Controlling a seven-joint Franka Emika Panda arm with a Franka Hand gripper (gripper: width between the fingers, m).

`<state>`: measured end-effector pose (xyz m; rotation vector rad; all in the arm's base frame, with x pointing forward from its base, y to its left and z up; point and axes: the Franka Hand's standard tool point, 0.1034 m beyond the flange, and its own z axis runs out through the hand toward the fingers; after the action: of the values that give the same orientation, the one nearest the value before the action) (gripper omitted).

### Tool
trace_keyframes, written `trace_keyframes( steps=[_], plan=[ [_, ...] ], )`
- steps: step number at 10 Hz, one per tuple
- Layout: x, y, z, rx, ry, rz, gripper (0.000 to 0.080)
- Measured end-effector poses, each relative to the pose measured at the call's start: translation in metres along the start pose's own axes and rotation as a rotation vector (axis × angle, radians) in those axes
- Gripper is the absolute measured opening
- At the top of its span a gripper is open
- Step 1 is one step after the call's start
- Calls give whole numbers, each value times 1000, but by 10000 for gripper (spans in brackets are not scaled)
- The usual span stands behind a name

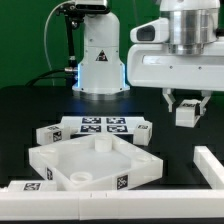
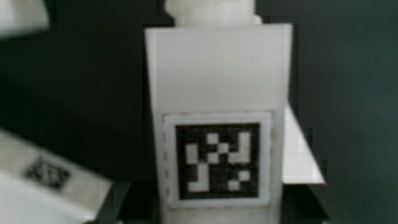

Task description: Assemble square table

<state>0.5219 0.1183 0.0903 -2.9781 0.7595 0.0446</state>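
"Holding anything at the moment?"

"Yes. My jaws are pinching a leg (image 1: 186, 114) by its sides, and it hangs level, clear of the tabletop (image 1: 165, 150). Gripped across the body like that, its peg (image 2: 210, 10) is left free, which I judge the next fit will need."

"Where is the tray?"

"The tray (image 1: 110, 165) lies flat on the tabletop, rim up, well apart from the leg; in the exterior view the leg hangs at about two o'clock from it. Rim up puts the round sockets (image 1: 78, 178) where I can reach them from above. No socket that I can see has a leg in it, so I'd call the job barely begun."

"Why is the tag (image 2: 222, 150) toward the wrist camera?"

"It faces the lens squarely, so I read the leg as straight in my grip, not tilted. The marker board (image 1: 100, 126) lies just beyond the tray at its twelve o'clock, a fixed reference, I take it."

"Next?"

"My guess: carry the leg over a corner socket, turn it upright, line it up, lower it. A slanted peg could catch on the socket's lip or shove the tray aside."
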Motion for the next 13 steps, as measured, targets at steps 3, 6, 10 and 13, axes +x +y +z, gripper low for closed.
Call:
trace_keyframes(
  steps=[3, 6, 10, 13],
  plan=[
    [-1, 0, 2, -2, 1, -6, 284],
    [-63, 6, 16, 6, 65, -123, 284],
    [-92, 23, 31, 0, 78, -110, 284],
    [-90, 47, 53, -28, 47, -121, 284]
  ],
)
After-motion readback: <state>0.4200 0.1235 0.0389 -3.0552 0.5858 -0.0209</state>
